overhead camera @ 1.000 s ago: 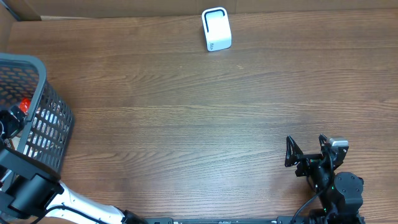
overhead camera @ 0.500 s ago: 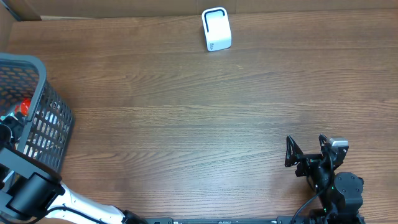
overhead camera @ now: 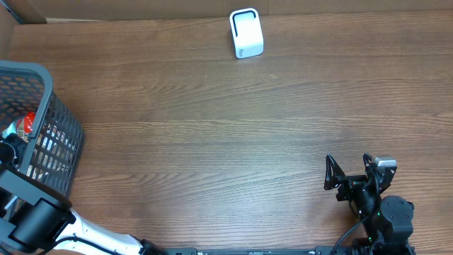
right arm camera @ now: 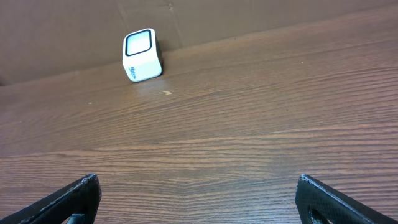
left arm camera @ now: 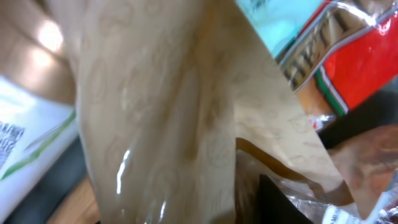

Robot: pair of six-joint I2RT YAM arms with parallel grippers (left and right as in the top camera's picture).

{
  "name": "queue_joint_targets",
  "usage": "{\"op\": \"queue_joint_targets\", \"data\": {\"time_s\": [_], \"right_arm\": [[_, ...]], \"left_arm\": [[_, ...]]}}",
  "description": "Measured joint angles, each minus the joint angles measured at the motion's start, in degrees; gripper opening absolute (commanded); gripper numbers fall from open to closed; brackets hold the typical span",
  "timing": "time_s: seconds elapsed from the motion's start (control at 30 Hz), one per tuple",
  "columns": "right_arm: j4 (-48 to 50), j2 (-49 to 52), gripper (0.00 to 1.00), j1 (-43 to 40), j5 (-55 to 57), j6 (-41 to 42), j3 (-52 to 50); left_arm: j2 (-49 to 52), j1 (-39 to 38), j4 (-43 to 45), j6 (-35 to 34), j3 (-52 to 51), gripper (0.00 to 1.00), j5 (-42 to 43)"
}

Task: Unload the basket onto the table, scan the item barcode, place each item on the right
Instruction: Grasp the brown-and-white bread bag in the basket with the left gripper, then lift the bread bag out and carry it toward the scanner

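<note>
Reaching into the basket (overhead camera: 60, 145) at far left for an item to scan.
Left gripper (overhead camera: 10, 150) closure cannot be told behind a tan packet (left arm camera: 155, 112); right gripper (overhead camera: 348, 170) is parked wide, lower right.

A wooden table (overhead camera: 212, 142) fills the overhead view. Its top is dark brown, with a fine grain running from 9 o'clock to 3 o'clock and broader light and dark bands along the same line. A plain brown cardboard wall (overhead camera: 141, 8) stands along the 12 o'clock edge and meets the tabletop there. At 10 o'clock a paler piece of card cuts across the corner. From the right wrist the wall shows a crease (right arm camera: 177, 18) at about 12 o'clock. The light is soft and even, leaving a dull sheen on the wood.
</note>
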Motion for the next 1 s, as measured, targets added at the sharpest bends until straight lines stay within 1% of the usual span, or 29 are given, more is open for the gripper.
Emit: {"op": "queue_joint_targets", "data": {"time_s": [0.23, 0.43, 0.53, 0.7, 0.87, 1.0], "right_arm": [[0.0, 0.0, 1.0, 0.0, 0.0, 0.0, 0.0], [0.0, 0.0, 1.0, 0.0, 0.0, 0.0, 0.0], [0.0, 0.0, 1.0, 0.0, 0.0, 0.0, 0.0], [0.0, 0.0, 1.0, 0.0, 0.0, 0.0, 0.0], [0.0, 0.0, 1.0, 0.0, 0.0, 0.0, 0.0], [0.0, 0.0, 1.0, 0.0, 0.0, 0.0, 0.0]], "left_arm": [[1.8, 0.0, -10.0, -3.9, 10.6, 0.04, 0.0], [1.8, -0.1, -17.3, -7.3, 23.1, 0.04, 0.5], [1.9, -0.1, -21.0, -8.7, 29.1, 0.04, 2.6], [1.9, -0.1, -26.0, -9.4, 41.4, 0.04, 11.5], [1.9, -0.1, -31.9, -9.9, 56.8, 0.04, 23.5], [1.6, -0.1, -34.8, -10.0, 64.7, 0.04, 30.5]]}}
